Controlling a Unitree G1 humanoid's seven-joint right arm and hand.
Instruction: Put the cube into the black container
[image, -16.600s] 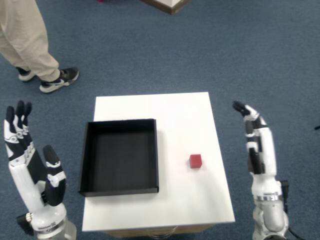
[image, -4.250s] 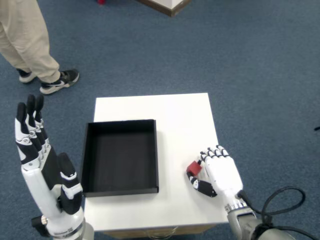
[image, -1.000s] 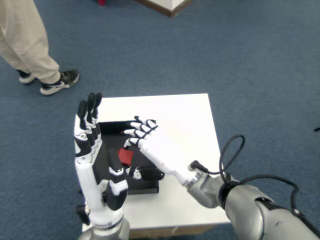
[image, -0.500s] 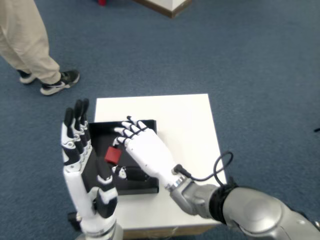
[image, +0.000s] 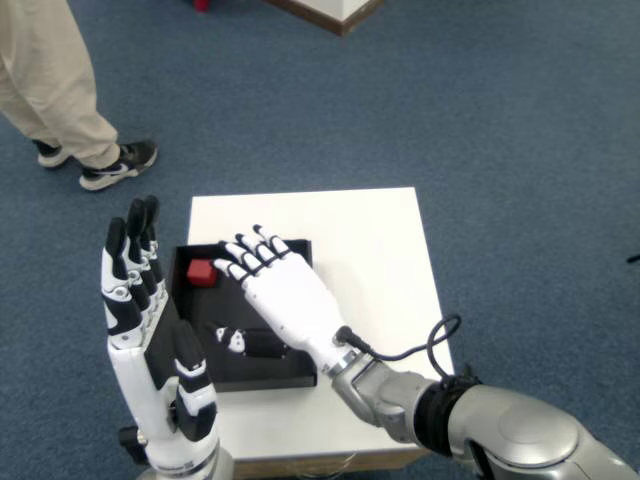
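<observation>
Since half a second ago, the red cube (image: 201, 272) has left my right hand (image: 281, 293) and now lies inside the black container (image: 296, 373), in its far left corner, just beyond my fingertips (image: 222, 268). My right hand is spread above the container, palm down, fingers apart and extended toward the cube, holding nothing; the thumb (image: 243, 341) is tucked low over the container floor. Whether the fingertips touch the cube cannot be told from the head view; no gap appears between them. My forearm (image: 400, 400) crosses the near right part of the white table (image: 370, 240), with a black cable (image: 430, 340) looping beside the wrist. My left hand (image: 150, 350) stands upright at the container's left edge, fingers straight and pointing up, and has shifted slightly further left than before. The table rests on blue carpet (image: 500, 150). At upper left, a person's legs in beige trousers (image: 45, 80) and dark shoes (image: 120, 160) stand on the carpet, well apart from the table.
</observation>
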